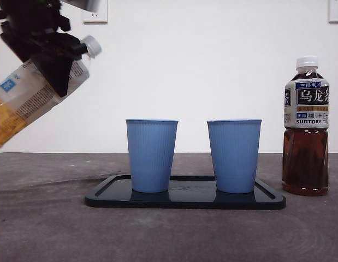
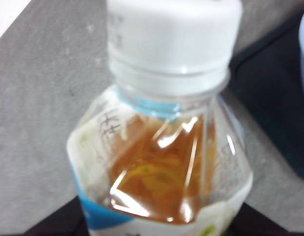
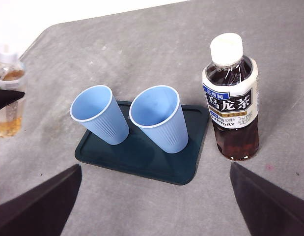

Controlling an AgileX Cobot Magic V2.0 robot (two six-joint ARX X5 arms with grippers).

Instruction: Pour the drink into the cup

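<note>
Bottle of amber drink [image 1: 32, 95], white cap on, hangs tilted between the left gripper's [image 1: 58, 70] closed fingers, above the table and well apart from the two blue cups [image 1: 151, 155] [image 1: 234, 155] on the dark tray [image 1: 185, 201]. Past them stands a dark tea bottle [image 1: 306, 128]. The right gripper [image 3: 152, 206] waits with jaws spread, holding nothing.

We see open air above both blue cups [image 1: 152, 155] [image 1: 234, 155], a gap between them, dark tea bottle [image 1: 306, 126] crowding the tray's [image 1: 185, 201] right end.
</note>
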